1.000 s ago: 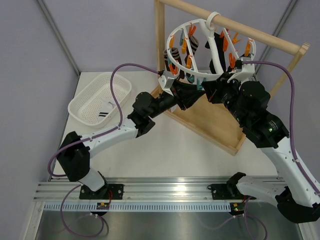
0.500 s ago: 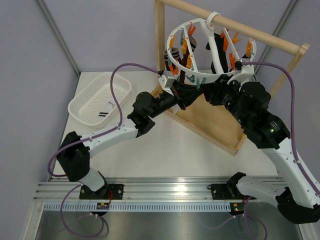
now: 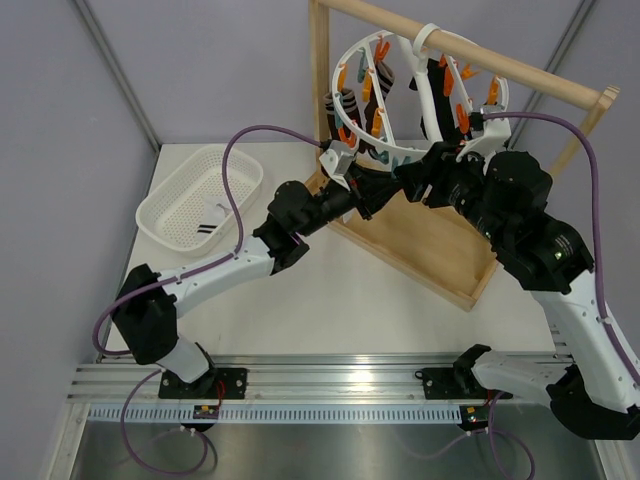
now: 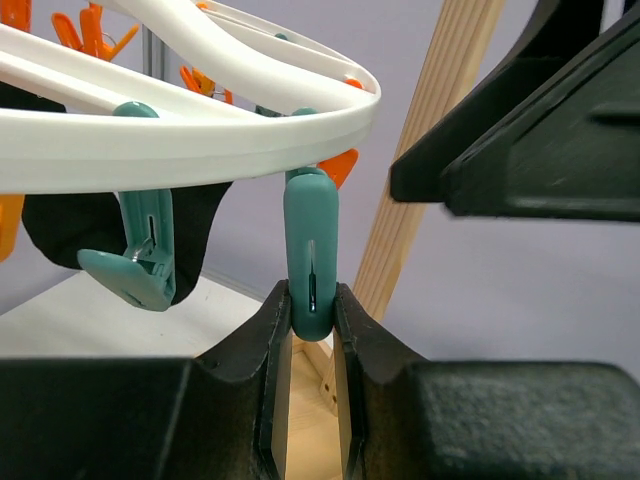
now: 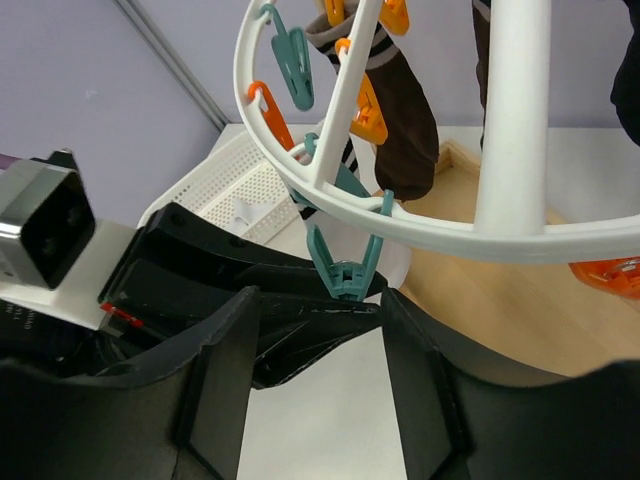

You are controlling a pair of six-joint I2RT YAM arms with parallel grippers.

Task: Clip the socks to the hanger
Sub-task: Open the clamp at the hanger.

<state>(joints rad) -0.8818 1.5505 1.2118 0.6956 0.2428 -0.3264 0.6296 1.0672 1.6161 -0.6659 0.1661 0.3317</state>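
Note:
The hanger [image 3: 400,152], a white ring with orange and teal clips, hangs by its hook from the wooden rod. Dark socks [image 3: 432,100] and a striped one [image 3: 345,105] dangle from its clips. One more striped sock [image 3: 210,222] lies in the basket. My left gripper [image 4: 311,300] is shut on the lower end of a teal clip [image 4: 310,250] under the ring's near rim [image 4: 200,130]. My right gripper [image 5: 320,300] stands open at the same clip [image 5: 345,265], facing the left gripper, with nothing held. A brown sock [image 5: 405,120] hangs behind the ring.
A white mesh basket [image 3: 170,195] sits at the table's left. The wooden frame stand [image 3: 430,250] carries the rod, its base board under both grippers. A second teal clip [image 4: 135,265] hangs just left of the gripped one.
My right gripper has opened. The hanger ring has tipped up and back a little. My left arm has barely moved.

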